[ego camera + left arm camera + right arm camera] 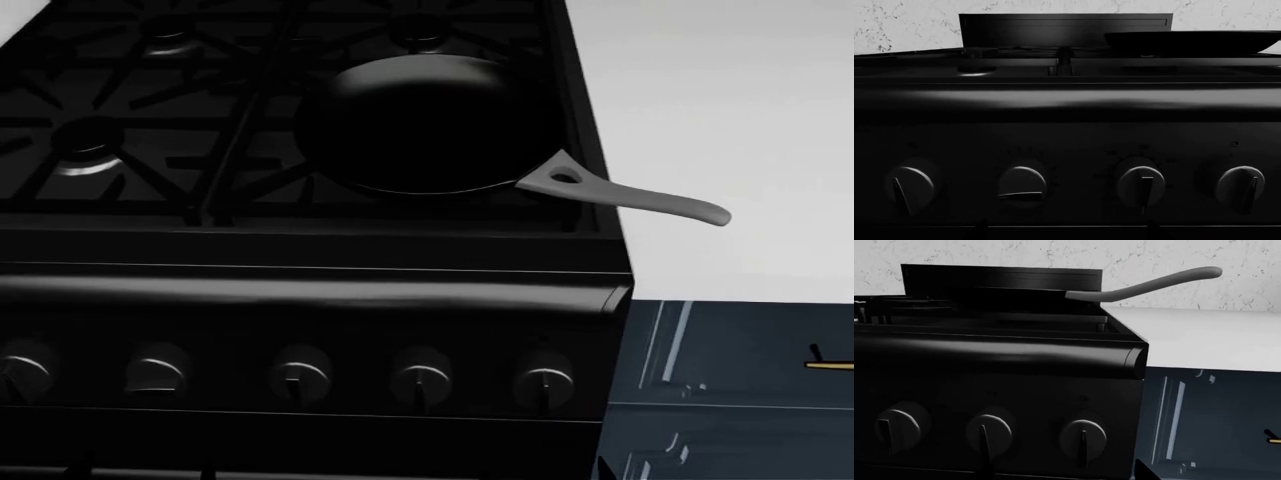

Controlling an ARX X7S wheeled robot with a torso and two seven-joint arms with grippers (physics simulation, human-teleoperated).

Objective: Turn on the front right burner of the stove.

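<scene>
The glossy black stove (320,295) fills the head view, with five round knobs in a row; the rightmost knob (543,378) points down. The front right burner is covered by a black frying pan (427,120); only its grate prongs (254,190) show. In the left wrist view the second knob from the left (1022,186) is turned sideways and the others point down. My left gripper (1066,232) is open, with dark fingertips low in front of the knob panel. My right gripper (1064,472) is open below the three right-hand knobs, one finger in front of the middle knob (989,430).
The pan's grey handle (641,197) sticks out over the white counter (721,100) to the right. A dark blue-grey cabinet (734,370) with a yellow handle (830,362) stands below it. A bare burner (87,150) sits front left. A marble wall (907,25) is behind.
</scene>
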